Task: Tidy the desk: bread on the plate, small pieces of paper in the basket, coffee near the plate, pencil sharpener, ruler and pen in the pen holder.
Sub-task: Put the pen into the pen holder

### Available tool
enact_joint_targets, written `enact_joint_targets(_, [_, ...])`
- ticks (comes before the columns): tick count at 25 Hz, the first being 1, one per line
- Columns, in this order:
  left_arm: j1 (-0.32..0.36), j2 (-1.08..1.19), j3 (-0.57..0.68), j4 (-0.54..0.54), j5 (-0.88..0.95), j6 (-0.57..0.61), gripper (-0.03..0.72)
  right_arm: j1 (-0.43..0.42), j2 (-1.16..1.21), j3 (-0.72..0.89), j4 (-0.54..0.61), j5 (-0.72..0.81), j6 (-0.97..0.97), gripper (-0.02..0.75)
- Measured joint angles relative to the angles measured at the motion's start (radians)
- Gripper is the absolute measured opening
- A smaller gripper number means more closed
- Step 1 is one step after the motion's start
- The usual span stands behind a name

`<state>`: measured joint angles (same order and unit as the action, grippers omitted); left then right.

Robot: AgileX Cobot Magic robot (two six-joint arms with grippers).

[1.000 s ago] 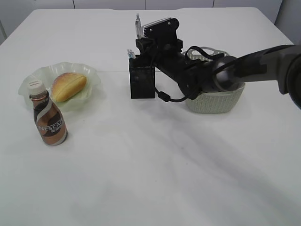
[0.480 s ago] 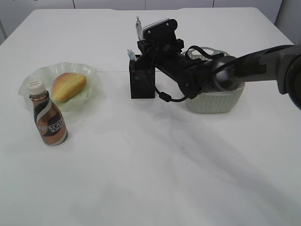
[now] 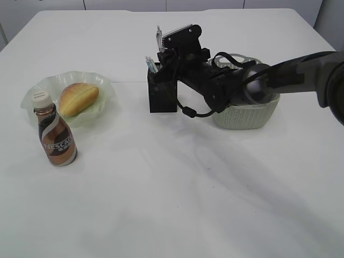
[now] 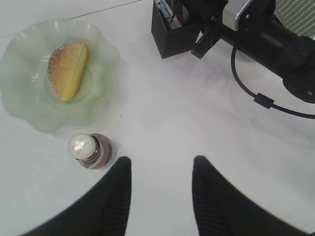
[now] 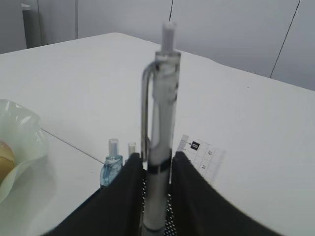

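My right gripper (image 3: 164,58) (image 5: 157,163) hovers over the black mesh pen holder (image 3: 162,94) (image 4: 170,39). A clear pen (image 3: 158,33) (image 5: 161,123) stands upright between its fingers, lower end in the holder, with thin slivers of mesh showing on both sides of it. The ruler (image 5: 204,157) and a small clear-blue item (image 5: 110,167) stick up from the holder. The bread (image 3: 79,98) (image 4: 68,69) lies in the green plate (image 3: 105,86) (image 4: 19,98), with the coffee (image 3: 56,141) (image 4: 87,149) in front. My left gripper (image 4: 160,164) hangs open and empty above the desk (image 3: 177,193). No paper pieces or pencil sharpener can be made out.
The grey-green basket (image 3: 247,115) (image 4: 300,14) stands right behind the right arm, to the right of the pen holder. A black cable (image 4: 261,101) loops off the right wrist near the holder.
The right gripper's fingers have eased apart a little around the pen, and the pen's top sits slightly lower. The left gripper has not moved.
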<state>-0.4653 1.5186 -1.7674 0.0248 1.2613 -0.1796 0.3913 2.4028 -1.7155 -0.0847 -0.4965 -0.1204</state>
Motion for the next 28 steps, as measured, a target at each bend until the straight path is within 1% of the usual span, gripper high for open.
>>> enact_joint_targets(4, [0.0,0.0,0.0,0.0,0.0,0.0,0.307,0.0,0.0,0.0,0.0,0.006,0.014,0.292])
enact_joint_targets(6, [0.0,0.0,0.0,0.0,0.0,0.0,0.307,0.0,0.0,-0.002,0.0,0.019,0.023,0.333])
enact_joint_targets(10, [0.0,0.0,0.0,0.0,0.0,0.0,0.307,0.0,0.0,-0.019,0.0,0.076,0.026,0.355])
enact_joint_targets(14, [0.0,0.0,0.0,0.0,0.0,0.0,0.307,0.0,-0.036,-0.019,0.0,0.198,0.053,0.356])
enact_joint_targets(18, [0.0,0.0,0.0,0.0,0.0,0.0,0.307,0.0,-0.127,-0.019,0.006,0.379,0.092,0.356])
enact_joint_targets(21, [0.0,0.0,0.0,0.0,0.0,0.0,0.307,0.0,-0.211,-0.019,0.023,0.578,0.139,0.356])
enact_joint_targets(26, [0.0,0.0,0.0,0.008,0.0,0.0,0.307,0.0,-0.368,-0.019,0.078,0.932,0.16,0.356])
enact_joint_targets(28, [0.0,0.0,0.0,0.017,0.0,0.0,0.31,0.0,-0.447,-0.019,0.107,1.04,0.16,0.356])
